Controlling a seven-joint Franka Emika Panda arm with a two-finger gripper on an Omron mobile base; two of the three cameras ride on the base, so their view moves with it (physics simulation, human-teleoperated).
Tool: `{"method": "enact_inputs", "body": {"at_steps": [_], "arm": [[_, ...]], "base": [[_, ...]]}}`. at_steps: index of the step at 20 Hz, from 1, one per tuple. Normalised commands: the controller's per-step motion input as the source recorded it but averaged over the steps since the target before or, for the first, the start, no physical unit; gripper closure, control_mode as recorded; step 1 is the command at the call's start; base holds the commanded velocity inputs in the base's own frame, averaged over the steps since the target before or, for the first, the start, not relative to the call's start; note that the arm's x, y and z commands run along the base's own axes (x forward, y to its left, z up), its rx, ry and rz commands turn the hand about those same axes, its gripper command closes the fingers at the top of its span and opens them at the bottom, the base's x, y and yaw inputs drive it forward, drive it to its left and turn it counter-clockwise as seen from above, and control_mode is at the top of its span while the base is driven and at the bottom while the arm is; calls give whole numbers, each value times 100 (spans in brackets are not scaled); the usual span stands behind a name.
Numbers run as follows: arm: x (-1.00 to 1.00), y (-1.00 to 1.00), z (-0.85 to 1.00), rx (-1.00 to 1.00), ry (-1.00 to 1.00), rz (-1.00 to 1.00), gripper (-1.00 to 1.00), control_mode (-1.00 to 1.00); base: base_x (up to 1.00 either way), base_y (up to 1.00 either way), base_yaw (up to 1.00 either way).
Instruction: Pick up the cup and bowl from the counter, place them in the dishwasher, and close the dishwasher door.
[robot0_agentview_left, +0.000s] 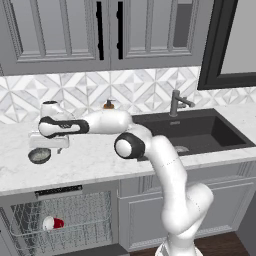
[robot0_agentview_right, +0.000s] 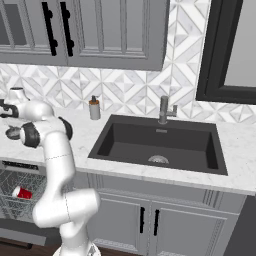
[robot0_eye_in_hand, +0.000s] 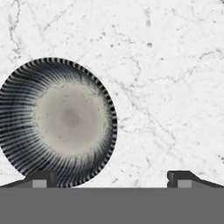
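- The bowl (robot0_eye_in_hand: 57, 122) is showing in the hand view as a round, shallow dish with a dark rim ribbed in fine radial stripes and a pale grey-beige centre; it is sitting upright on the white veined desk (robot0_eye_in_hand: 175, 78).
- In the left base view the bowl (robot0_agentview_left: 39, 156) is resting on the desk (robot0_agentview_left: 90, 160) near its front edge, directly beneath the hand (robot0_agentview_left: 48, 148).
- The hand is hovering above the bowl with its fingers (robot0_eye_in_hand: 40, 179) spread wide and released, gripping nothing; one tip is overlapping the bowl's lower rim in the hand view, the other is standing over bare desk.
- The cup (robot0_agentview_left: 52, 223) is lying on its side in the wire rack of the dishwasher (robot0_agentview_left: 60, 220), red wall and white rim facing outward.
- The right base view is showing the cup (robot0_agentview_right: 22, 192) in the same rack, below the arm's elbow.
- The dishwasher is standing open, with its rack exposed under the black control strip.
- The left base view is giving the bowl and hand together; the right base view is giving the full black sink (robot0_agentview_right: 160, 145), the faucet (robot0_agentview_right: 165, 110) and the soap dispenser (robot0_agentview_right: 94, 108) more plainly.
- The hand view is giving the bowl's pattern, which the base views are rendering too small to read.
- Count: one bowl, one cup, one faucet, one soap dispenser, one sink.
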Motion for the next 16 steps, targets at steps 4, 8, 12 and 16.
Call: {"method": "enact_inputs", "body": {"at_steps": [4,8,12,16], "arm": [[0,1,-47,0,0,4,-100,-100],[0,0,-77,0,0,4,-100,-100],[0,1,-18,0,1,3,-100,-100],[0,2,0,0,3,0,100,-100]], "base": [[0,0,0],[0,0,0],[0,0,0],[0,0,0]]}}
